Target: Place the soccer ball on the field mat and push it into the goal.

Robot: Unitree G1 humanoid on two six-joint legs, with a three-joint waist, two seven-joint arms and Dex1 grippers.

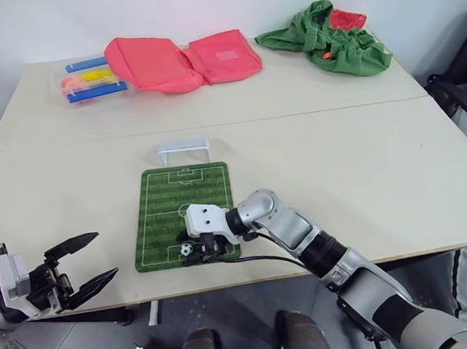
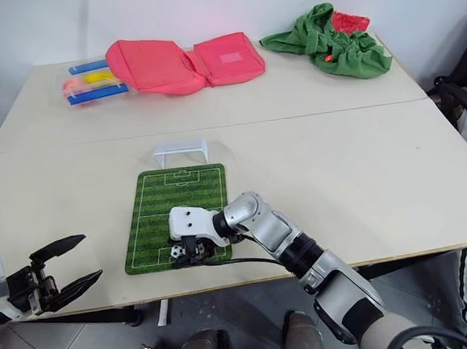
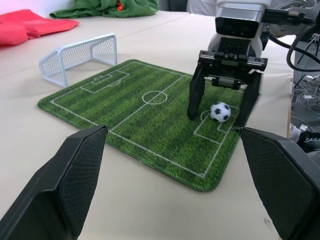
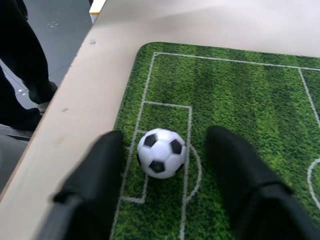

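We see the tiny white soccer ball with black patches [image 3: 220,111] resting on the green striped field mat [image 3: 135,115] near the worktop's front edge, untouched between the parted fingers of our right end effector [image 3: 223,107], so the white miniature goal frame [image 3: 80,55] lies straight beyond it along the mat's long axis, while the left end effector [image 1: 87,267], also wide, hangs well apart.

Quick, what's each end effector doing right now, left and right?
Left end effector: open, holding nothing.
Right end effector: open, fingers either side of the soccer ball on the field mat, not gripping it.

The green cloth heap [image 3: 107,7] is cut off at twelve o'clock; the red cloth [image 3: 30,27] at nine o'clock.
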